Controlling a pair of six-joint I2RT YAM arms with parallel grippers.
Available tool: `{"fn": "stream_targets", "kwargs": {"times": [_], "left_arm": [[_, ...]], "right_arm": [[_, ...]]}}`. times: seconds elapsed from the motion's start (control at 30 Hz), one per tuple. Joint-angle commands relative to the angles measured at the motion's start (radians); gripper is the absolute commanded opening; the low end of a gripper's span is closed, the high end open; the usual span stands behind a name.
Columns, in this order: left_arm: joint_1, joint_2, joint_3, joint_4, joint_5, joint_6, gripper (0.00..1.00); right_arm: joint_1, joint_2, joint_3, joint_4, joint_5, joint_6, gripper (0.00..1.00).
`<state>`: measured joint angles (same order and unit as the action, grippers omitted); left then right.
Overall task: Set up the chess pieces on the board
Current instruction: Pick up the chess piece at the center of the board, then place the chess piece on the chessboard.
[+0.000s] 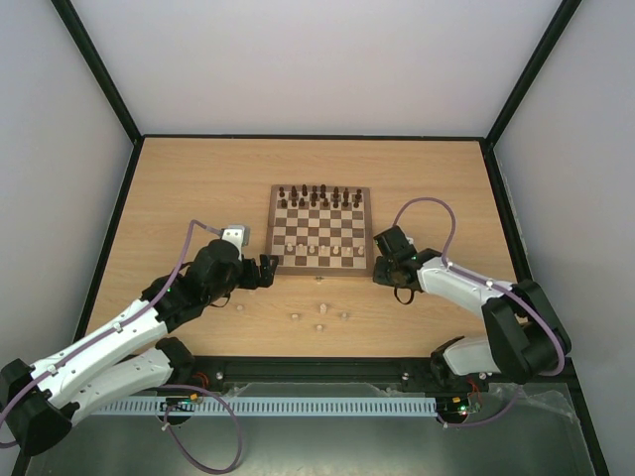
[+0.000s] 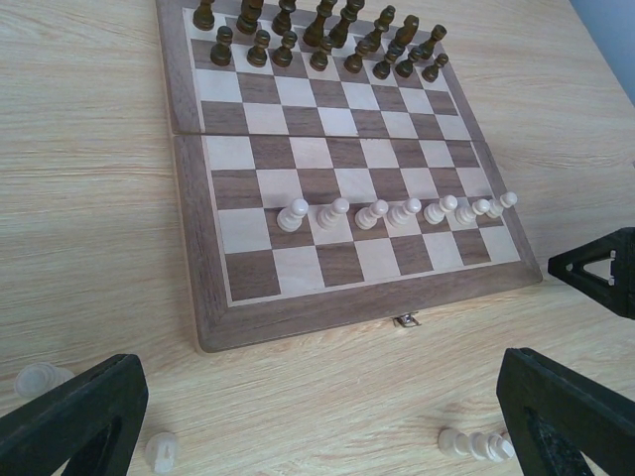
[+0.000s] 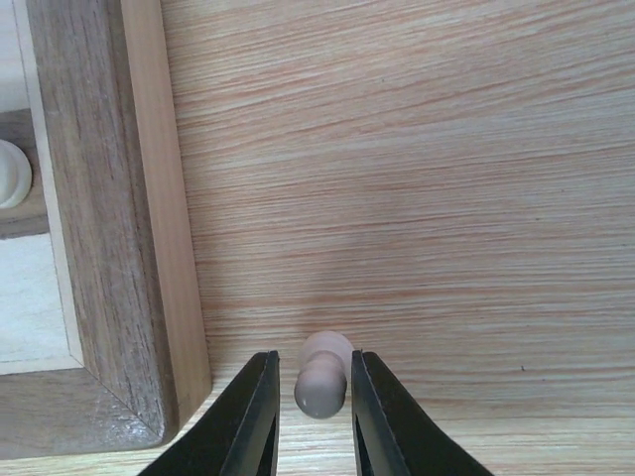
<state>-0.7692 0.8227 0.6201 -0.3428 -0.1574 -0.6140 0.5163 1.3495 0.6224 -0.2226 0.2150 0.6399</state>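
Observation:
The board (image 1: 319, 272) lies mid-table, with a row of pale chess pieces (image 1: 317, 248) on its near side. My right gripper (image 1: 382, 273) is low over the table just off the board's near right corner. In the right wrist view its fingers (image 3: 260, 416) stand narrowly apart around an upright pale pawn (image 3: 322, 382), with a thin gap on the left side. My left gripper (image 1: 266, 270) hangs wide open and empty off the near left corner. Its view shows the pale row (image 2: 397, 211) and loose pale pieces (image 2: 476, 443) on the table.
Dark brown pieces (image 1: 319, 195) fill the board's far two rows. Several loose pale pieces (image 1: 322, 308) are scattered on the wooden table in front of the board. The board's raised frame (image 3: 99, 248) is close to the left of the right fingers. Black rails edge the table.

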Motion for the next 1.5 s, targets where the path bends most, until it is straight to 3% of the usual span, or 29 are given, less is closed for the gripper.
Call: {"fn": "stream_targets", "kwargs": {"times": [0.0, 0.6, 0.9, 1.1, 1.47], "left_arm": [[-0.002, 0.002, -0.01, 0.016, -0.011, -0.003, 0.99], [-0.002, 0.002, -0.009, 0.02, -0.024, -0.005, 1.0], [0.001, -0.186, 0.006, -0.028, -0.047, -0.035, 0.99], [0.001, -0.309, 0.027, -0.037, -0.02, -0.057, 0.99], [0.001, -0.408, 0.058, -0.098, -0.019, -0.072, 0.99]], "right_arm": [[-0.005, 0.02, 0.033, -0.02, 0.021, -0.002, 0.22], [-0.005, -0.015, 0.086, -0.093, 0.023, -0.047, 0.03], [0.041, -0.087, 0.25, -0.222, -0.036, -0.08, 0.03], [0.165, 0.043, 0.441, -0.224, -0.115, -0.102, 0.03], [0.358, 0.482, 0.898, -0.276, -0.114, -0.15, 0.03]]}}
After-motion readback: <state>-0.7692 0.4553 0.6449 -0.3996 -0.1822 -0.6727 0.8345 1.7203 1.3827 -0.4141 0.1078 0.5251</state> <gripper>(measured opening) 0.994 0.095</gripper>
